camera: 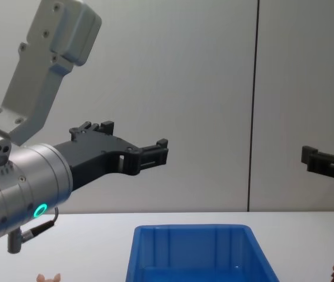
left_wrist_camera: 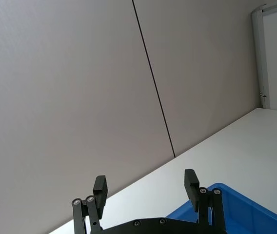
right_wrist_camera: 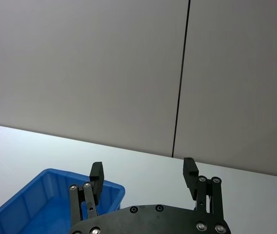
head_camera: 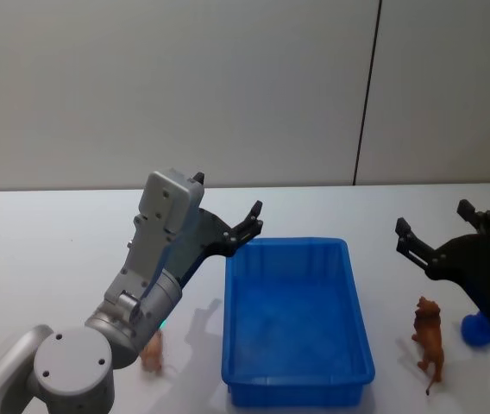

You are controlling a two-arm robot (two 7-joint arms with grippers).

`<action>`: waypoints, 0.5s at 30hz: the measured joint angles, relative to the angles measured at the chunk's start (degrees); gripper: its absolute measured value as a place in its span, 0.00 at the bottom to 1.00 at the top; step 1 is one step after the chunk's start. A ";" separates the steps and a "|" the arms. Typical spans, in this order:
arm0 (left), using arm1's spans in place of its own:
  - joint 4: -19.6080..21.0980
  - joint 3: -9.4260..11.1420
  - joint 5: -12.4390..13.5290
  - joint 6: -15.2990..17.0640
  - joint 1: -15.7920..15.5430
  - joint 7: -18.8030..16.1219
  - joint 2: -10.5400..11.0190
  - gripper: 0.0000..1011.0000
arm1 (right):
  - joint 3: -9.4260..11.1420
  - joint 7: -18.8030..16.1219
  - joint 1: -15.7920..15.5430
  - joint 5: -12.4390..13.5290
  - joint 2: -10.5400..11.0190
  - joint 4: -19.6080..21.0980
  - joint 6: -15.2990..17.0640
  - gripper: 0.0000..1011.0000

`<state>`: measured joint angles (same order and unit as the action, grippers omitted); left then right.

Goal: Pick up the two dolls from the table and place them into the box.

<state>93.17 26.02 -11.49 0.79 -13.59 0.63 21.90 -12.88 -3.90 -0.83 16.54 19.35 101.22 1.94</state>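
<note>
With the blue bin (head_camera: 297, 379) empty, the left gripper (left_wrist_camera: 146, 181) and right gripper (right_wrist_camera: 144, 169) hang raised, fingers spread, likely poised over what seems a pale pink doll (head_camera: 152, 352), half hidden left of the bin, and the reddish-brown doll (head_camera: 429, 343) standing on the table (head_camera: 55, 250) to its right.

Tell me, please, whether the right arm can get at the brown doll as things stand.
Probably yes: the right pincer hangs open above the table, and the brown doll stands uncovered close by, beside the box.
</note>
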 joint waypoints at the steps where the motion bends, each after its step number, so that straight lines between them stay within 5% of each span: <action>1: 0.00 0.00 0.00 0.00 0.00 0.00 0.00 0.99 | 0.03 -0.05 0.00 0.07 0.02 0.00 -0.02 0.99; 15: 0.00 0.00 0.00 0.00 0.00 0.00 0.00 0.99 | 1.64 -1.02 -0.80 2.64 1.78 0.62 0.39 0.99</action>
<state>93.17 26.02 -11.48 0.79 -13.59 0.62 21.90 -11.24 -4.92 -1.62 19.18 21.13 101.84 2.33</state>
